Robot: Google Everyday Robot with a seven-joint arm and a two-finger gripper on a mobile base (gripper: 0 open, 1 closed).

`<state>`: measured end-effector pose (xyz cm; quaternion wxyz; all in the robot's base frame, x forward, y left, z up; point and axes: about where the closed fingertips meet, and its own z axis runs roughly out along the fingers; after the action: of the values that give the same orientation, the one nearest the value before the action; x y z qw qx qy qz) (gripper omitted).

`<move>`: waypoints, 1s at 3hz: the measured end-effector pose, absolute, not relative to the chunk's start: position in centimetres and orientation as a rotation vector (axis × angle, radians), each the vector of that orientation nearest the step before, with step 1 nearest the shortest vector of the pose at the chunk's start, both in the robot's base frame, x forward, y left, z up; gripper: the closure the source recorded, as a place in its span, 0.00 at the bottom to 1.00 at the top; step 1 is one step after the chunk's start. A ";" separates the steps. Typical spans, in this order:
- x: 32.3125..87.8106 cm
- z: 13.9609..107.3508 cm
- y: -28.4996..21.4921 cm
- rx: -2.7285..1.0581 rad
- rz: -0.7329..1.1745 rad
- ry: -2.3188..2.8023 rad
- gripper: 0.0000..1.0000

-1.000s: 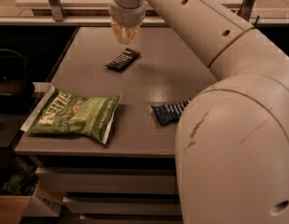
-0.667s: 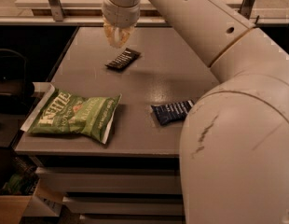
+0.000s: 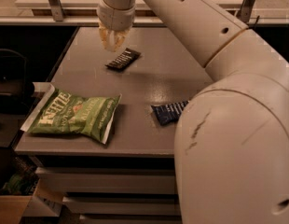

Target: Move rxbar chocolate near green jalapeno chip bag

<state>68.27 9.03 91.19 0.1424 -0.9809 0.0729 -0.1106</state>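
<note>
The rxbar chocolate (image 3: 123, 59) is a small dark bar with white lettering, lying flat at the back middle of the grey table (image 3: 149, 80). The green jalapeno chip bag (image 3: 74, 115) lies flat at the table's front left corner, well apart from the bar. My gripper (image 3: 112, 41) points down and hovers just above and to the left of the bar's far end, without touching it. The bar lies free on the table.
A dark blue packet (image 3: 168, 112) with white text lies at the front right, partly hidden by my arm (image 3: 228, 139), which fills the right side. Drawers (image 3: 102, 181) sit below the table. A cardboard box (image 3: 14, 204) stands on the floor at lower left.
My gripper has shifted left, from over the bar's far end to its left side. The bar, the chip bag and the blue packet have not moved.
</note>
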 end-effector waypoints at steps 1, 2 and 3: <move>69.9 89.7 8.6 -2.854 -0.319 0.246 0.36; 71.1 87.9 8.0 -2.910 -0.324 0.281 0.12; 71.8 86.0 7.5 -2.985 -0.321 0.294 0.00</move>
<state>71.81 7.53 86.03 0.0622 -0.9876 0.0973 -0.1064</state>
